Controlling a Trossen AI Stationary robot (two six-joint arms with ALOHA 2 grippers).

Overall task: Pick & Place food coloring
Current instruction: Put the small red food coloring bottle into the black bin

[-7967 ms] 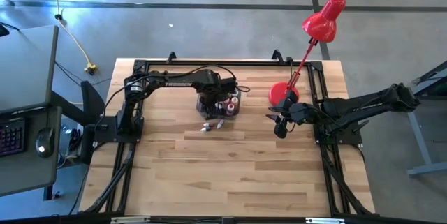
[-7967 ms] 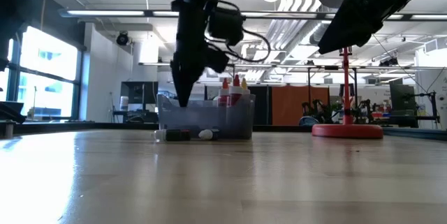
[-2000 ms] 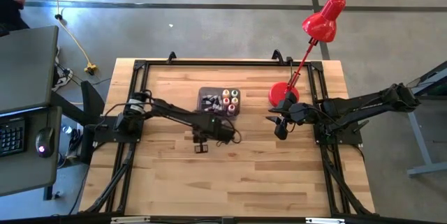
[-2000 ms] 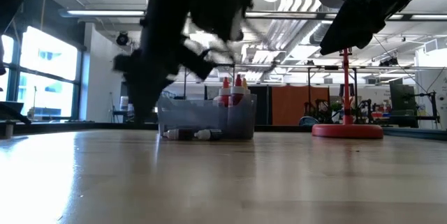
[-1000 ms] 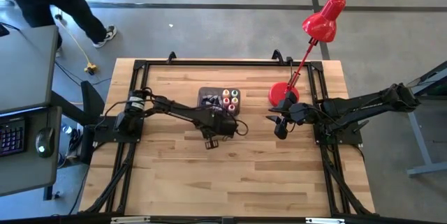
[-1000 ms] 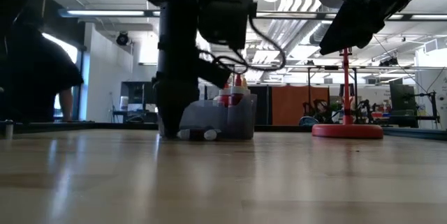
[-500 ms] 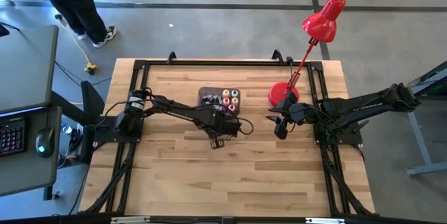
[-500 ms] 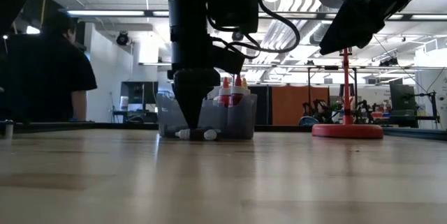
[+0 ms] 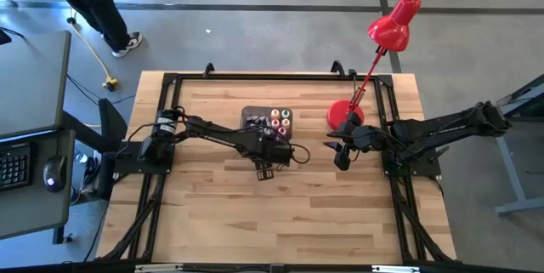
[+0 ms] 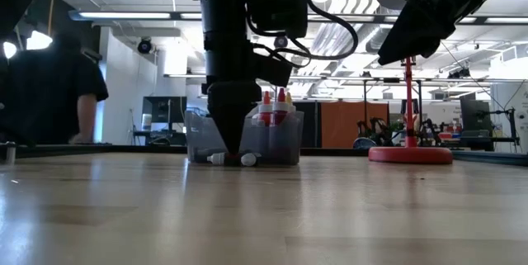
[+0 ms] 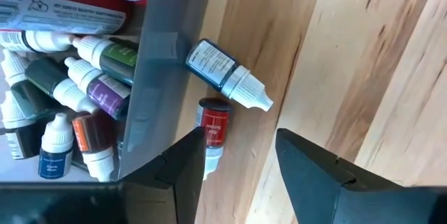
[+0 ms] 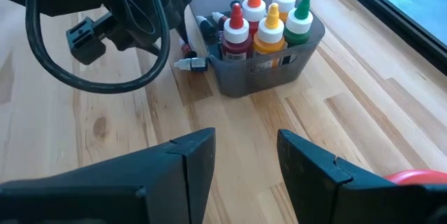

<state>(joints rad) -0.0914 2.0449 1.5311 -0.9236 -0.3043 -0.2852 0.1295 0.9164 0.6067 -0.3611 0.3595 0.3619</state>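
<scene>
With two loose vials lying on the table (image 9: 212,213) against the bin's (image 11: 157,77) near wall, the left gripper (image 11: 237,155) should drop square over the red-labelled vial (image 11: 214,125) and avoid nudging the blue-labelled vial (image 11: 223,72) beside it. The left arm reaches across, pointing straight down, fingers spread and empty. Other bottles (image 12: 269,15) sit in the bin. The right gripper (image 9: 342,156) waits by the red lamp (image 9: 387,26), open, holding nothing.
</scene>
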